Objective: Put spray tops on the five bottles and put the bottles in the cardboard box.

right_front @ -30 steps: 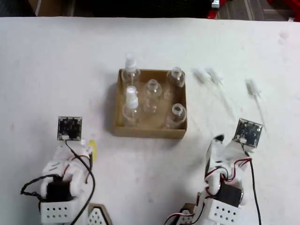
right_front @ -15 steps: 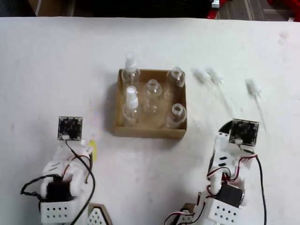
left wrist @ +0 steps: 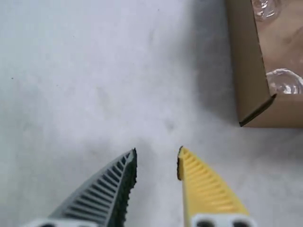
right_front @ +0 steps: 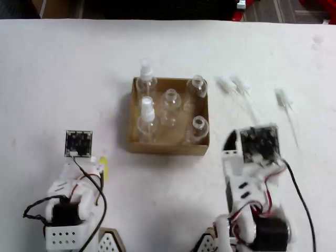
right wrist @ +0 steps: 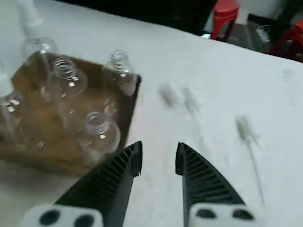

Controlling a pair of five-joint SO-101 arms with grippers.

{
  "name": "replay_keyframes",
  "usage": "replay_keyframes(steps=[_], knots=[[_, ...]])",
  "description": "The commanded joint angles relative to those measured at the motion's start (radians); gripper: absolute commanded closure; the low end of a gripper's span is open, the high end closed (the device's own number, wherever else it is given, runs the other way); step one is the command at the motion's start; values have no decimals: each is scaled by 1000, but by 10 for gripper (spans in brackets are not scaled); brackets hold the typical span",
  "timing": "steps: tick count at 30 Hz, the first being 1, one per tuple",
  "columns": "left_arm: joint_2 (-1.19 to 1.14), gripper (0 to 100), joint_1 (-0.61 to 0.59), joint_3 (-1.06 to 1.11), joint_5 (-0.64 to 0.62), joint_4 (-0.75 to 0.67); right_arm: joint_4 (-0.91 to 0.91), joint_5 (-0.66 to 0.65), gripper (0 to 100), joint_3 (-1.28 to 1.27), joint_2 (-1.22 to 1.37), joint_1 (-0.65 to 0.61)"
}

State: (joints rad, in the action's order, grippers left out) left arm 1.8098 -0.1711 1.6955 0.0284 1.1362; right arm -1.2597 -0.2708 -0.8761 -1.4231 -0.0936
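Five clear plastic bottles (right_front: 170, 101) stand inside the open brown cardboard box (right_front: 168, 147) on the white table (right_front: 63, 68). Two carry white spray tops (right_front: 147, 105) and three have open necks. Three loose spray heads with thin dip tubes (right_front: 283, 97) lie on the table apart from the box, on the right arm's side. The grey-and-yellow left gripper (left wrist: 156, 160) hangs low just beside one box corner, and the black right gripper (right wrist: 158, 156) is off the box's other near corner, each parted by a narrow gap and holding nothing.
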Motion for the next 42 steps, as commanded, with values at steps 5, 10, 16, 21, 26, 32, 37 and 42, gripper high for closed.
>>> replay_keyframes(steps=[5, 10, 16, 21, 26, 32, 37, 42], knots=[[10, 865, -7, -3, 9, 5, -156, 0, 900, 451, 527, -317], [10, 865, -7, -3, 9, 5, -206, 6, 900, 592, 727, -404], [10, 865, -7, -3, 11, 5, -148, 115, 901, 592, 897, -426], [10, 865, -7, -3, 11, 5, -35, 183, 941, 589, 1018, -427], [10, 865, -8, -3, 11, 5, 15, 221, 961, 589, 1124, -426], [10, 865, -7, -3, 11, 5, 84, 253, 961, 589, 1237, -424], [10, 865, -7, -3, 11, 5, 133, 253, 962, 589, 1299, -414], [10, 865, -7, -3, 11, 5, 197, 253, 981, 531, 1311, -415]])
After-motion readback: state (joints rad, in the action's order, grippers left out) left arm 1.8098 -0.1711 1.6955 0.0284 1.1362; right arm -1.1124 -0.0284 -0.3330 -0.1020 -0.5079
